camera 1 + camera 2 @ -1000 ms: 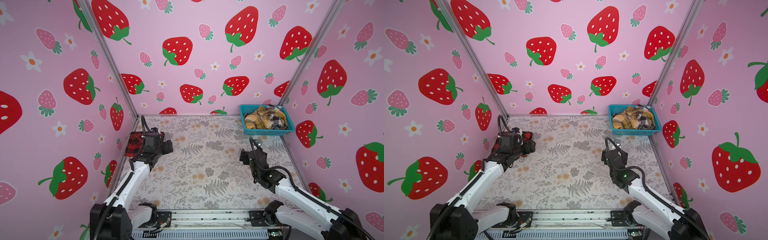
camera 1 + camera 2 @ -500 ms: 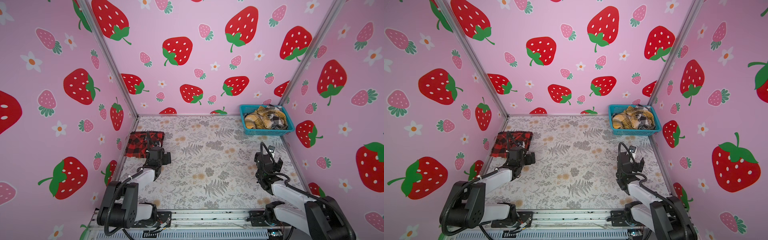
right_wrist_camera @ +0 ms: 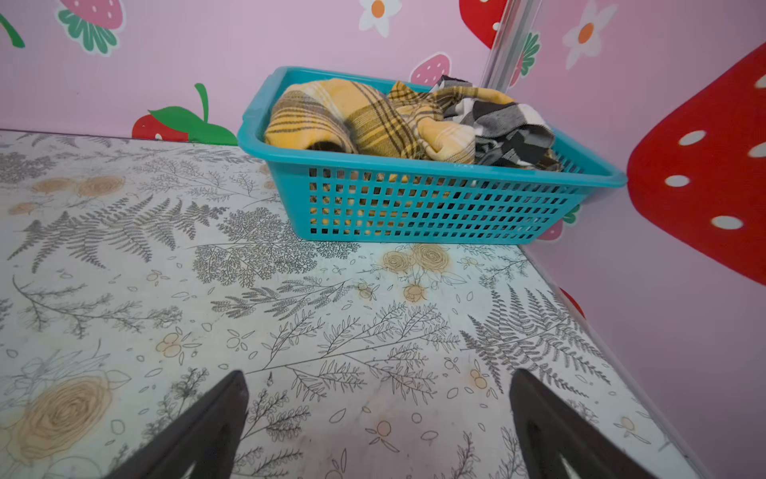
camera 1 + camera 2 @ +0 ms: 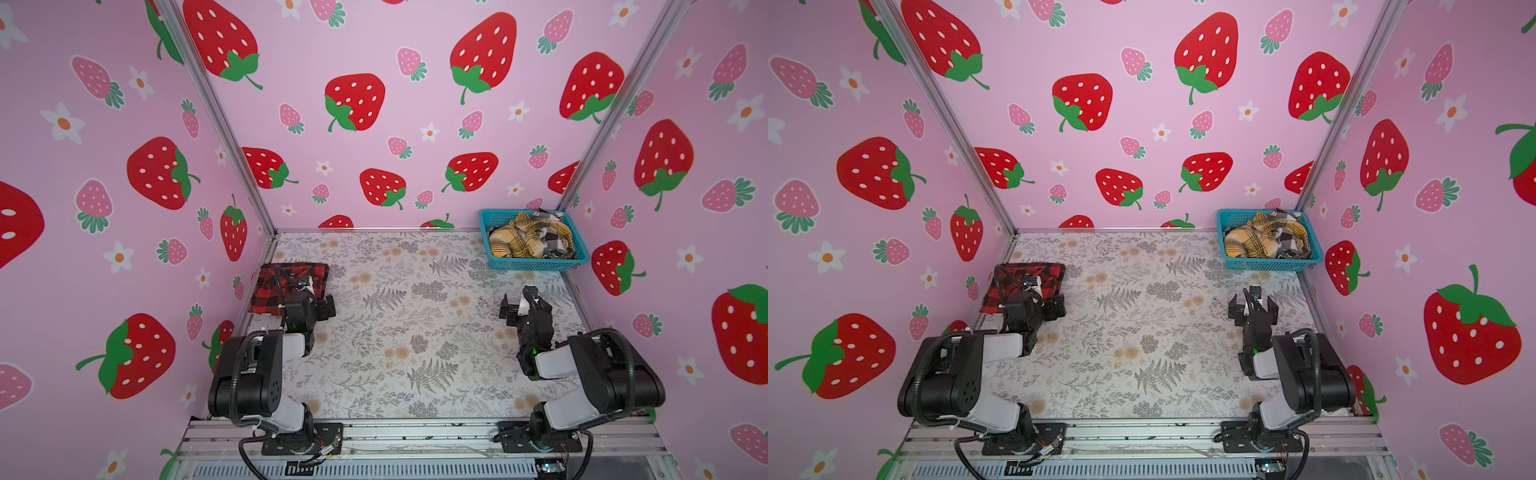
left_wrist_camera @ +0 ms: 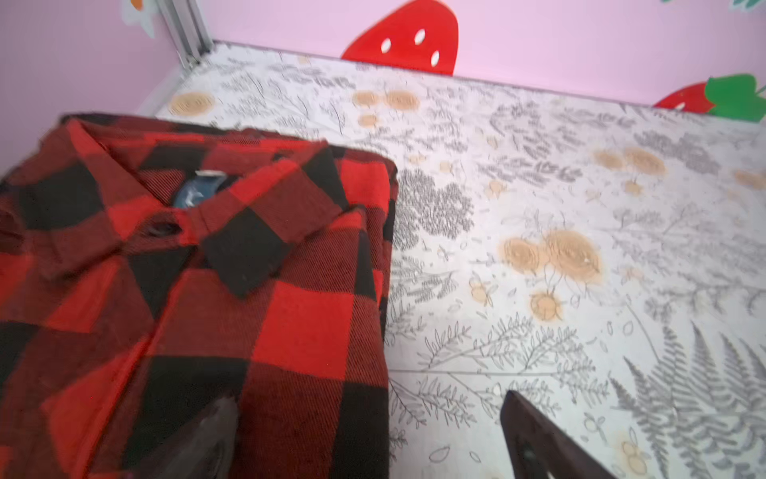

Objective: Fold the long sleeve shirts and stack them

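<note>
A folded red-and-black check long sleeve shirt (image 4: 270, 291) (image 4: 1054, 276) lies collar up against the left wall. My left gripper (image 4: 309, 303) (image 4: 1038, 305) hovers open just in front of it. In the left wrist view (image 5: 369, 414) one finger is over the shirt's (image 5: 207, 290) near edge and the other over the table, gripping nothing. My right gripper (image 4: 519, 305) (image 4: 1254, 306) (image 3: 379, 398) is open and empty above the table. More long sleeve shirts lie crumpled in the basket: a yellow plaid one (image 4: 519, 243) (image 3: 364, 120) and a grey-and-white one (image 4: 555, 241) (image 3: 505, 128).
The teal basket (image 4: 536, 264) (image 4: 1266, 264) (image 3: 414, 207) stands in the back right corner. Pink strawberry walls close in the floral table (image 4: 415, 332) on three sides. A metal rail (image 4: 415, 436) with both arm bases runs along the front.
Both arms have drawn back toward the front and folded up. The left gripper still hangs over the folded red shirt's near edge. The right gripper has swung right, toward the basket side, and opened a little wider.
</note>
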You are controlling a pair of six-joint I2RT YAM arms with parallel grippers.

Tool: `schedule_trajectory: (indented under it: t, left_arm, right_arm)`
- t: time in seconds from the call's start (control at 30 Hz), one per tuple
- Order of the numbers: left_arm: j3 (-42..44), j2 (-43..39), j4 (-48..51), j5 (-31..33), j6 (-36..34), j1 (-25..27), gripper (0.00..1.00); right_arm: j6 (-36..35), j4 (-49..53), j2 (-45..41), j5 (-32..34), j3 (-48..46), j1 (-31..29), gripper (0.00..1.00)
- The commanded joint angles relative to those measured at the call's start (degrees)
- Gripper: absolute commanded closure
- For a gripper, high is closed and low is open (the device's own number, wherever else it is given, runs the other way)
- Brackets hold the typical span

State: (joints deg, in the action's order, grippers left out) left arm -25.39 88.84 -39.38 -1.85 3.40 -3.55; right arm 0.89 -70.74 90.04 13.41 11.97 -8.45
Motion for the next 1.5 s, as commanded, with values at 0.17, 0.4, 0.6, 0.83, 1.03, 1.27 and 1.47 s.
schedule_trajectory:
  t: [0.17, 0.4, 0.6, 0.83, 1.03, 1.27, 1.47]
  left_arm:
    - [-1.16, 0.47, -4.31, -4.31, -1.6, 0.5, 0.01]
    - [-0.89, 0.1, -4.23, -1.61, -2.16, 1.63, 0.01]
    - [-0.67, -0.11, -4.37, -0.75, -2.4, 2.11, 0.01]
    - [-0.98, 0.1, -4.07, -0.36, -2.34, 2.22, 0.01]
    - [-1.07, 0.15, -3.96, -0.61, -2.26, 2.21, 0.01]
    - [-1.07, 0.08, -3.96, -0.65, -2.26, 2.15, 0.01]
    - [-1.07, 0.1, -3.96, -0.64, -2.27, 2.18, 0.01]
  right_arm:
    - [-0.09, 0.08, 0.45, -9.08, 4.02, 3.22, 0.0]
    - [-0.26, -0.5, 0.13, -8.84, 3.5, 3.0, 0.0]
    - [-0.45, -0.67, 0.12, -8.58, 3.46, 2.85, 0.0]
    - [-0.45, -0.51, 0.14, -8.57, 3.59, 2.82, 0.0]
    - [-0.45, -0.44, 0.23, -8.58, 3.68, 2.87, 0.0]
    - [-0.45, -0.24, 0.34, -8.57, 3.85, 2.89, 0.0]
    - [-0.45, -0.12, 0.36, -8.56, 3.85, 2.91, 0.0]
